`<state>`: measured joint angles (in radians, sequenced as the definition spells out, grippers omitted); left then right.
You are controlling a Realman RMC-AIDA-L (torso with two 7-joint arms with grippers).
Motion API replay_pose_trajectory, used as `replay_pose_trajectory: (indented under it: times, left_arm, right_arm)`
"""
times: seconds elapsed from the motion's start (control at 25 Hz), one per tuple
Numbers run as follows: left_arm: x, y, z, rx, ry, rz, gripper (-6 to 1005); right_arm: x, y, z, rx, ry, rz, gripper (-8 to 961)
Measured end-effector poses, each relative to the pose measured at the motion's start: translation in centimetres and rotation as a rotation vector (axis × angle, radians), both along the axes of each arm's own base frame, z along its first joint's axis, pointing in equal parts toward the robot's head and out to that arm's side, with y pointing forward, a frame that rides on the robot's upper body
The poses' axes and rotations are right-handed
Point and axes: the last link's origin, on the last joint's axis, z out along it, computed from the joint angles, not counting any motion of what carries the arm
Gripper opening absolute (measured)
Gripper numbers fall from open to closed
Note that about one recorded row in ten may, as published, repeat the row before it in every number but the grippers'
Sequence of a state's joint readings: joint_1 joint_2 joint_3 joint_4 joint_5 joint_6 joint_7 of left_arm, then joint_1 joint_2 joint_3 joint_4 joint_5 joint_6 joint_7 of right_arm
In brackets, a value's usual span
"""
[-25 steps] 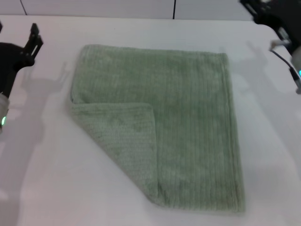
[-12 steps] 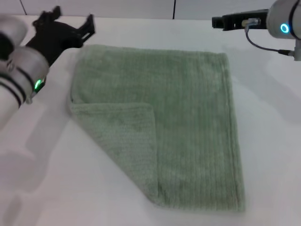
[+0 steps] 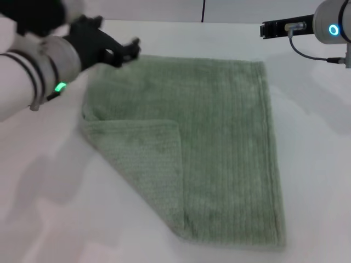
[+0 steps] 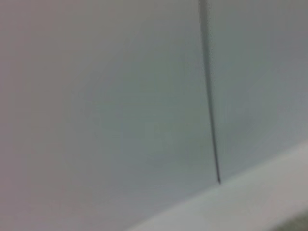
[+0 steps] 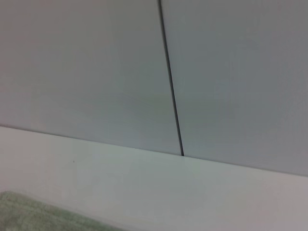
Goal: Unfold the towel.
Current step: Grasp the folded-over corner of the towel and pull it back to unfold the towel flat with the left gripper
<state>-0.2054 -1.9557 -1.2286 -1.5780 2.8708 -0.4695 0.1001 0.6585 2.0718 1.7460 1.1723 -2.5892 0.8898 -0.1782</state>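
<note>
Towel [image 3: 203, 148] lies flat on the white table [image 3: 318, 164] in the head view, its near-left corner folded over onto the top face as a triangular flap, so it is not fully unfolded. Left gripper [image 3: 127, 50] hovers over the towel's far-left corner, blurred, but its fingers are spread. Right gripper [image 3: 267, 28] sits beyond the far-right corner, apart from the cloth, its finger state unclear; no containers in view.

I see a white table [image 3: 318, 164] and, behind it, a pale wall [image 5: 86, 72] split by one dark vertical seam [image 5: 171, 91], possibly a panel joint.
</note>
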Motion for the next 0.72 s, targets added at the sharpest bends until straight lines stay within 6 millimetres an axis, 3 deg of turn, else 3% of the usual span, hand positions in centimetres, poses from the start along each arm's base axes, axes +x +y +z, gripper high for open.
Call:
replay_pose_trajectory:
  times: [0.16,0.44,0.72]
  left_arm:
    - [1.7,-0.3,-1.7,-0.151,0.133,0.029,815]
    - [3.2,-0.7,-2.6,-0.271,0.16,0.027,811]
    - [3.9,-1.3,-4.3,-0.391,0.215,0.087,806]
  right_arm:
    - [0.1,0.4,-0.3,-0.052,-0.01,-0.044,136]
    - [0.6,0.9,-0.8,-0.122,-0.037,-0.093,-3]
    - [0.9,1.0,-2.0,-0.189,-0.075,-0.13,-1]
